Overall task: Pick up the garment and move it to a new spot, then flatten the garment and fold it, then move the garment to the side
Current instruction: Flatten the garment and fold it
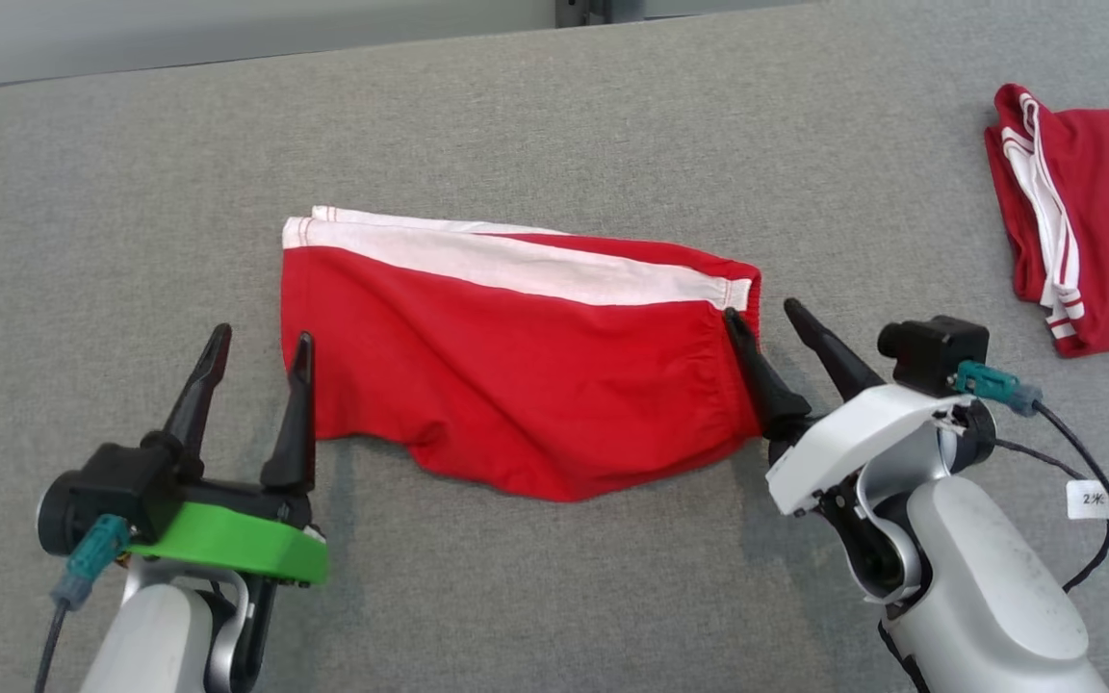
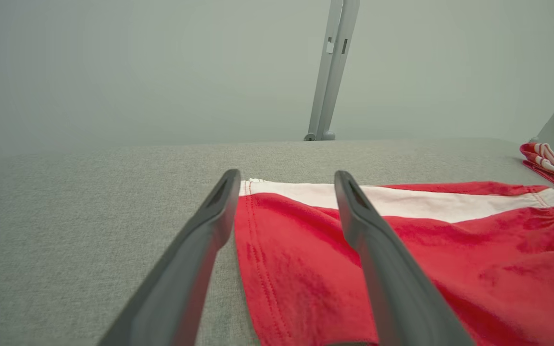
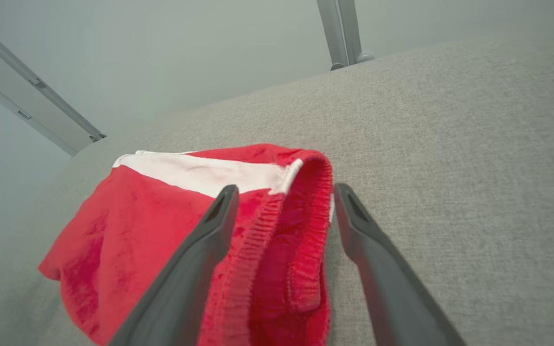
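The garment (image 1: pixel 516 375) is a pair of red shorts with a white side stripe, folded and lying flat in the middle of the grey table (image 1: pixel 554 125). My left gripper (image 1: pixel 261 342) stands open at the garment's left hem edge; in the left wrist view the hem (image 2: pixel 253 250) runs between the spread fingers (image 2: pixel 195 250). Over at the elastic waistband end, my right gripper (image 1: pixel 761 318) is open too, and the waistband (image 3: pixel 282 230) lies between its fingers (image 3: pixel 200 250) in the right wrist view. Neither gripper holds the cloth.
A second red garment with white stripes (image 1: pixel 1084 226) lies folded at the table's far right, also seen as a folded pile (image 2: pixel 553 166) in the left wrist view. A grey post (image 2: pixel 330 72) rises behind the table's far edge. Bare cloth-covered table surrounds the shorts.
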Robot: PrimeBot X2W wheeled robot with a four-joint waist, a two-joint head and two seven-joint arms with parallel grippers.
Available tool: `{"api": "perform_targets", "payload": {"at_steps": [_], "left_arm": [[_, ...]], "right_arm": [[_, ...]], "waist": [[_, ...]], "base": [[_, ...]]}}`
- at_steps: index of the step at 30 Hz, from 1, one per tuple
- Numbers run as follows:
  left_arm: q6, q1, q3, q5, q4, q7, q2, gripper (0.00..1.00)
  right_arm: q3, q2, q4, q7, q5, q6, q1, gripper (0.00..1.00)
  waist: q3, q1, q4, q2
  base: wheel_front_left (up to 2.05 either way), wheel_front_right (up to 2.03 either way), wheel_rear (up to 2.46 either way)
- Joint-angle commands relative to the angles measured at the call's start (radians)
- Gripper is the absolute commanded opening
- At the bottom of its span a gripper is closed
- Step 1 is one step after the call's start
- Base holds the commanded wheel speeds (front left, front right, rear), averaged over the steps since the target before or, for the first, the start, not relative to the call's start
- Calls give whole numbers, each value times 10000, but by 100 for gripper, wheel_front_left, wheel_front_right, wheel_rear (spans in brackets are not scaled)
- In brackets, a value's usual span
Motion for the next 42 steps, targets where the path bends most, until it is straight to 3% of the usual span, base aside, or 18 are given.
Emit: {"api": "perform_targets", "payload": {"at_steps": [1,11,25,28,31,37,42], "left_arm": [[-55,276,58,162,-140,-2,-146,100],[-269,785,365,635,-409,-2,-880,100],[-418,1031,611,883,-274,-2,-1256,100],[-427,1078,628,929,-262,-2,-1262,100],[-426,1132,625,970,-265,-2,-1234,100],[-428,1208,514,967,-287,-2,-1102,100],[-429,1206,353,984,-351,-2,-1042,100]], "right_arm": [[-137,-85,-75,96,-76,0,-122,100],[-806,-343,313,1916,-566,0,161,100],[-1342,-150,1586,3602,-217,0,-149,100],[-1237,-131,1897,3786,-21,0,-297,39],[-1102,-263,1983,3927,312,0,-493,0],[-847,-940,1572,4534,1385,0,-673,0],[-842,-2174,974,5283,1991,0,-720,0]], "waist": [[-172,0,294,0],[-342,0,899,0],[-556,0,1196,0],[-585,0,1194,0],[-635,0,1156,0],[-769,0,951,0],[-804,0,770,0]], "base": [[0,0,0],[0,0,0],[0,0,0],[0,0,0],[0,0,0],[0,0,0],[0,0,0]]}}
